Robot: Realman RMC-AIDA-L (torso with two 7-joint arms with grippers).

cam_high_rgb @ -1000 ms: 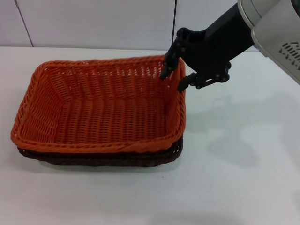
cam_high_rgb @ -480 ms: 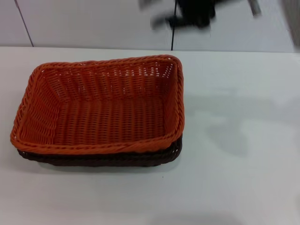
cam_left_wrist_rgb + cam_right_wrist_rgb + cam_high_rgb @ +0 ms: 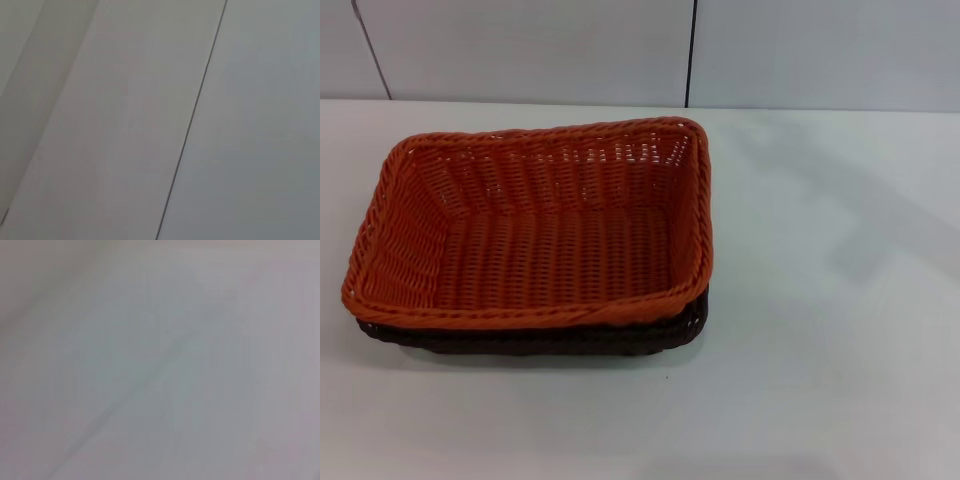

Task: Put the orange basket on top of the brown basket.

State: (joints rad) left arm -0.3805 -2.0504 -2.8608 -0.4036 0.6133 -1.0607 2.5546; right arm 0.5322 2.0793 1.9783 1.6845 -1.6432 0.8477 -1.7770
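Right arm gone from head view since a second ago; neither gripper visible, state can't be told. Orange basket [image 3: 535, 235] nested on brown basket [image 3: 545, 338], mid white surface [image 3: 820, 350]. Stacking looks done; next: stay clear

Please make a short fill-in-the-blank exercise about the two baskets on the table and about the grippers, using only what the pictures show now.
1. The orange basket sits nested on top of the ____ basket.
2. Of the brown basket, only the near and right ____ shows below the orange one.
3. Both baskets stand on a ____ table.
4. In the head view, the number of grippers visible is ____.

Missing words: brown; edge; white; zero
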